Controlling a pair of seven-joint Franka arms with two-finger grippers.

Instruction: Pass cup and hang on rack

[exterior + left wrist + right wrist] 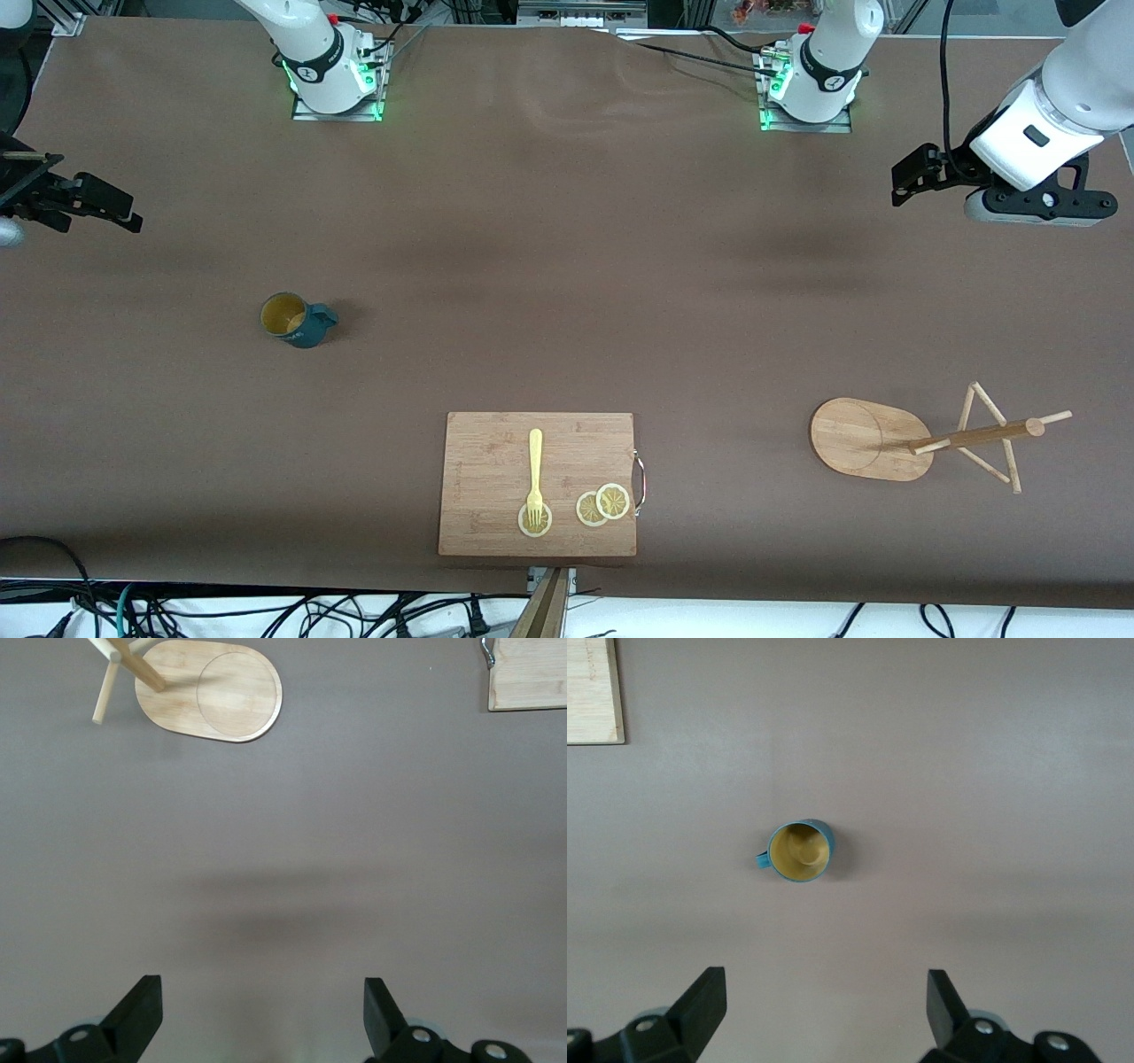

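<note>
The small dark teal ribbed cup [297,320] stands upright on the brown desk [567,266], toward my right arm's end. The light bamboo rack [873,439] stands toward my left arm's end. My right hand [824,1014] hangs above the desk, fingers spread apart. My left hand [263,1019] hangs likewise, fingers wide.
</note>
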